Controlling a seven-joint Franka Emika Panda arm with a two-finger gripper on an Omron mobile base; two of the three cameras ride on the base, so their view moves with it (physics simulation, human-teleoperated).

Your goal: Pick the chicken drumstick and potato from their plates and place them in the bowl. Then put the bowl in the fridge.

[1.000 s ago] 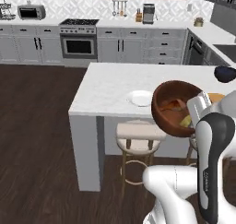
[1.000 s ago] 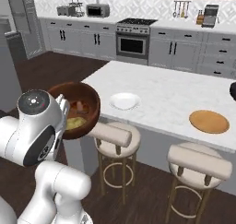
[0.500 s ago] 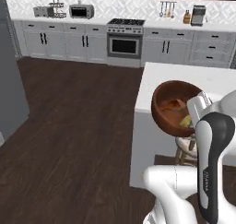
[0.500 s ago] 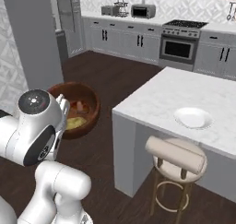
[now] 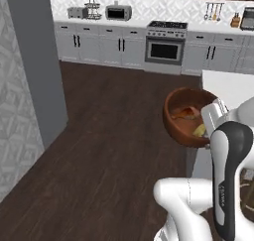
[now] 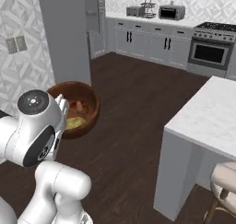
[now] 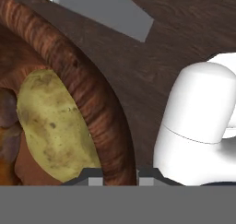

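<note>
While the base turns toward what seems the fridge (image 5: pixel 34 61), the gripper (image 7: pixel 120 178) stays clamped on the bowl (image 5: pixel 186 117).

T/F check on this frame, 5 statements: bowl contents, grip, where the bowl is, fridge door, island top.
1. The yellowish-green oval potato lies inside the deep reddish-brown wooden bowl. True.
2. The bowl stands on the white marble island counter. False: it is held up over the dark wood floor, apart from the counter.
3. The gripper is shut on the bowl's rim, one finger inside and one outside. True.
4. The bowl holds nothing but the potato. False: the brown roasted chicken drumstick lies in it too.
5. The bowl already sits on a shelf of the tall grey fridge. False: the arm holds it out in the room.
</note>
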